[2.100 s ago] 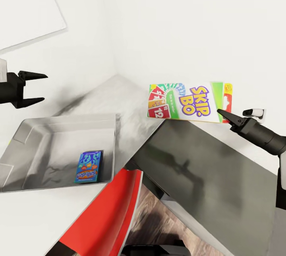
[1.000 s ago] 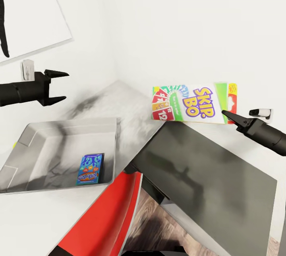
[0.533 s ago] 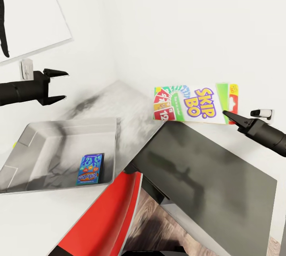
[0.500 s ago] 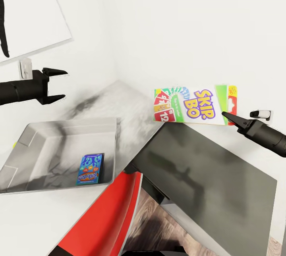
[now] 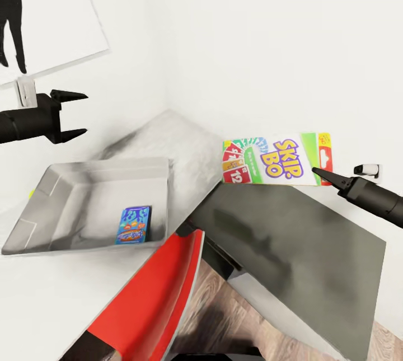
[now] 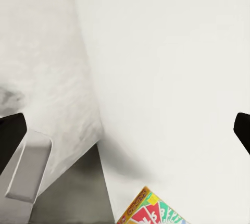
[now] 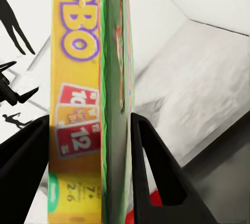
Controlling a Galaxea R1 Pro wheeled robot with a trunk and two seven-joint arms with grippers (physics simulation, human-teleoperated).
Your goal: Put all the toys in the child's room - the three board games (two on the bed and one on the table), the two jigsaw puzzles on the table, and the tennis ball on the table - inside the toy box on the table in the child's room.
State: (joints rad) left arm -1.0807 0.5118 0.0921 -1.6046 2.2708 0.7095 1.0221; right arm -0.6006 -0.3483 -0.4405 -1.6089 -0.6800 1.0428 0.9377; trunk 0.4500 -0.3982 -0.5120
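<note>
While the right gripper point(image 5: 322, 173) holds the SKIP-BO box point(image 5: 276, 159) in the air by its end, the box hangs face-out in front of the white wall, above the dark grey corner section point(image 5: 291, 243) of the surface. From the right wrist camera the box point(image 7: 88, 104) is seen edge-on, its yellow side and green edge pinched between the two black fingers point(image 7: 151, 166), which press against either face.

The left gripper point(image 5: 71, 115) is held above the far left of the pale surface point(image 5: 39, 294), its two pointed fingers spread wide with nothing between them. From the left wrist camera its fingertips point(image 6: 10, 138) sit at the two edges of the picture, far apart, and a corner of the SKIP-BO box point(image 6: 151, 211) shows between them against the wall.

The toy box point(image 5: 50, 193), a shallow light grey tray, rests on the pale surface below the left gripper and well apart from the held box. A small blue board game point(image 5: 133, 225) lies flat inside it, near the side closest to the red chair point(image 5: 151, 294). A small sliver of yellow-green point(image 5: 31, 195) shows just past the tray's far left rim; what it is cannot be told. A picture with a black silhouette point(image 5: 11, 14) hangs on the wall above the left gripper.
</note>
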